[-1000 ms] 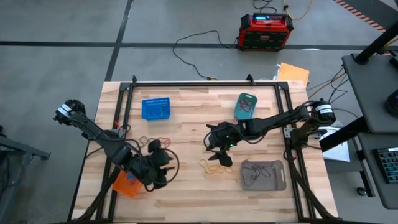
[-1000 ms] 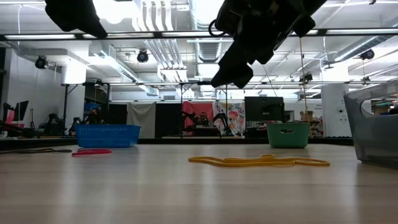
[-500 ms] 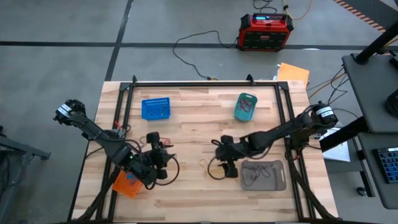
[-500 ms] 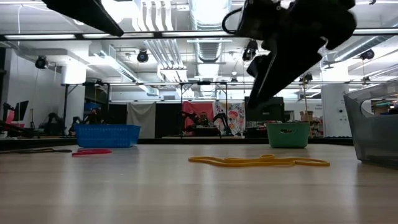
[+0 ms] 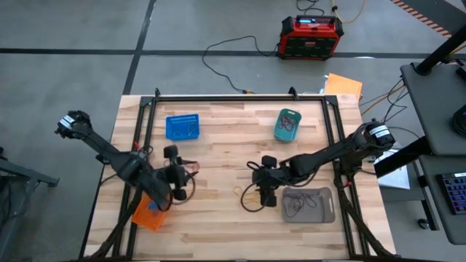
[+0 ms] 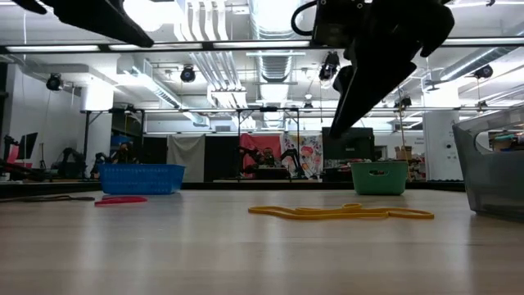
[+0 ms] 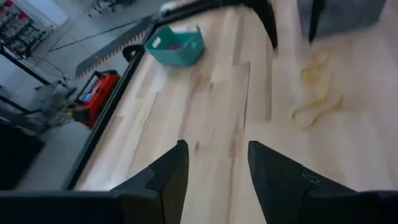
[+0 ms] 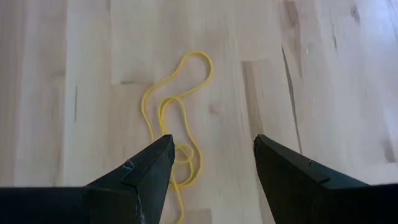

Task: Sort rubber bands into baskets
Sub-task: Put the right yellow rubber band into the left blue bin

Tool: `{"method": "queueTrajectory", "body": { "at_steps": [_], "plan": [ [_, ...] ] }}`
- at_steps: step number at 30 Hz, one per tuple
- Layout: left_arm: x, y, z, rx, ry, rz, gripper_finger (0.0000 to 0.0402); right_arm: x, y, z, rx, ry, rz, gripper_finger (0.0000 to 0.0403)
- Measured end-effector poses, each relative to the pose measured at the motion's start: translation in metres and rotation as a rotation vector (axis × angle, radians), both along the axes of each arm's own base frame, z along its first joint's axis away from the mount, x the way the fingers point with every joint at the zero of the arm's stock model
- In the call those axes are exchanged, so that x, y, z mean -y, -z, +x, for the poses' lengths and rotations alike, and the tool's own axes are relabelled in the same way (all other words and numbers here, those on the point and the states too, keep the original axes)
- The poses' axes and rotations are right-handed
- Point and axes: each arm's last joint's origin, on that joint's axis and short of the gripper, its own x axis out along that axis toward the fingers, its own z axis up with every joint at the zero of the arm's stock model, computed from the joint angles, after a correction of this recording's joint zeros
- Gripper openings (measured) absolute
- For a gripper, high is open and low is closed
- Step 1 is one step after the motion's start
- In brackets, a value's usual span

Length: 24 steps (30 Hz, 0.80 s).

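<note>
Thin yellow rubber bands (image 8: 177,134), several slack loops tangled into one flat, irregular cluster, lie on the pale wooden desk (image 5: 226,142) directly below and just ahead of the right gripper (image 8: 208,155), whose two dark fingers stand apart and empty, straddling the cluster from above without touching it. In the low view the same bands (image 6: 340,212) form a flat yellow ribbon on the desk surface. The wide flat grey plastic basket (image 5: 309,205), holding dark loops, sits just beside this gripper; the rounded teal plastic basket (image 5: 287,124) stands farther off. The left gripper (image 7: 214,168), fingers apart and holding nothing, hangs over red rubber bands on the desk, near the orange rectangular plastic basket (image 5: 151,215); the blue rectangular plastic basket (image 5: 182,126) lies beyond.
</note>
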Motion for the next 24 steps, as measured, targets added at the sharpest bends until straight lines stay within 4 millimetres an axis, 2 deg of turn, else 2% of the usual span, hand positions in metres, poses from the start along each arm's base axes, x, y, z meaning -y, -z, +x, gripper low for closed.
{"method": "queueTrajectory", "body": {
  "at_steps": [3,7,11,16,20,24],
  "plan": [
    [-0.008,0.007,-0.005,0.08,0.005,-0.087,0.015,-0.002,0.002,0.005,-0.007,-0.028,-0.008,0.0214],
    [-0.014,0.021,-0.007,0.161,0.0,-0.155,0.015,-0.005,0.019,0.009,-0.075,-0.074,0.017,0.0214],
    [-0.016,0.035,-0.007,0.192,0.0,-0.161,0.015,-0.007,0.04,0.012,-0.14,-0.086,-0.003,0.0214],
    [-0.016,0.038,-0.003,0.2,-0.003,-0.133,0.015,-0.008,0.061,0.017,-0.193,-0.11,-0.038,0.0212],
    [-0.015,0.033,0.0,0.22,-0.022,-0.113,0.015,-0.009,0.071,0.023,-0.209,-0.128,-0.053,0.0188],
    [-0.014,0.032,0.003,0.234,-0.014,-0.097,0.015,-0.011,0.075,0.026,-0.216,-0.149,-0.06,0.0142]
  ]
}}
